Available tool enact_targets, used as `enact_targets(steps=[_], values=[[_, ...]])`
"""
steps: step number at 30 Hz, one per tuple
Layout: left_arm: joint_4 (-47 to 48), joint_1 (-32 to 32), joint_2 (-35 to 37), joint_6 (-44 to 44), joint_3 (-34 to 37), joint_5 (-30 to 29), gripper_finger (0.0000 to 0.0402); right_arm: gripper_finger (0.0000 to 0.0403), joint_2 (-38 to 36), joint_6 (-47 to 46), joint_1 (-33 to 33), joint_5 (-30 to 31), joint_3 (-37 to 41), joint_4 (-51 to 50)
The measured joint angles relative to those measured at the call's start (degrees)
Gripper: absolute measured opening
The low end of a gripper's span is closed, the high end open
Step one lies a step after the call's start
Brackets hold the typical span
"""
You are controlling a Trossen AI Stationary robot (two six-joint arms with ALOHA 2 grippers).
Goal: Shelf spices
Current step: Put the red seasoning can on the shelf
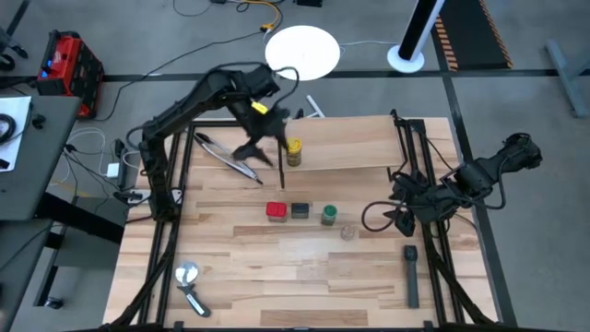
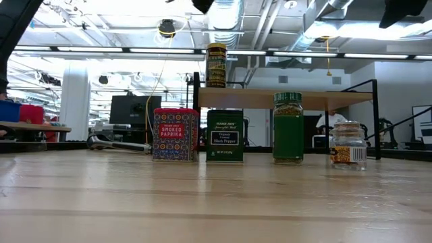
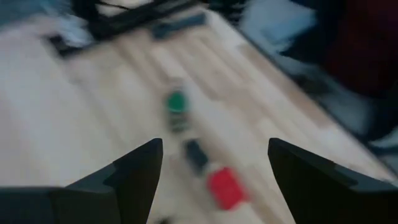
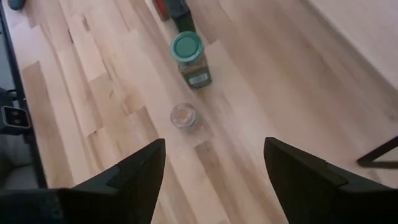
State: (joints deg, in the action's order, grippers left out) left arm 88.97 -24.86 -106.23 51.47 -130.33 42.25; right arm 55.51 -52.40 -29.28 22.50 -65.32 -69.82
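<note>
Yellow jar stands on the shelf, beside the left gripper's released jaws.

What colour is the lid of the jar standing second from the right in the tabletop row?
Green; the green-lidded glass spice jar shows it best in the right wrist view.

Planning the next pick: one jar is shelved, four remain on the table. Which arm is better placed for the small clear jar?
Probably the right. Its open gripper hovers just past the clear jar; the left gripper is up by the shelf.
</note>
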Motion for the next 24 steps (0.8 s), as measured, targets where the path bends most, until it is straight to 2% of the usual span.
enact_targets(steps=[2,9,11,14,15,18,21,24], values=[[0.6,1.7,0.8,-1.0,1.1,0.1,0.0282,0.0276,0.0,0.9,0.1,0.8,0.0,0.0],[1.0,8.9,5.2,-5.1,8.1,-5.8,0.0282,0.0276,0.4,2.3,0.1,5.3,0.0,0.4],[1.0,10.8,7.4,-8.1,10.4,-9.9,0.0281,0.0276,0.8,3.4,0.1,5.9,0.0,0.8],[1.0,13.3,12.1,-14.9,12.9,-19.8,0.0273,0.0276,1.6,5.1,0.1,6.0,0.0,2.5],[1.1,13.8,14.1,-17.0,13.6,-21.2,0.0269,0.0276,1.8,5.7,0.2,6.0,0.0,3.0],[0.9,15.0,20.9,-22.8,14.9,-21.8,0.0261,0.0276,2.7,7.0,0.2,6.0,0.0,4.5],[-3.1,17.2,28.8,-27.8,15.9,-21.7,0.0257,0.0276,3.4,8.0,0.2,6.0,0.0,5.9],[-7.1,20.6,35.9,-30.9,17.8,-18.7,0.0257,0.0276,4.0,8.8,0.2,6.0,0.0,6.5]])
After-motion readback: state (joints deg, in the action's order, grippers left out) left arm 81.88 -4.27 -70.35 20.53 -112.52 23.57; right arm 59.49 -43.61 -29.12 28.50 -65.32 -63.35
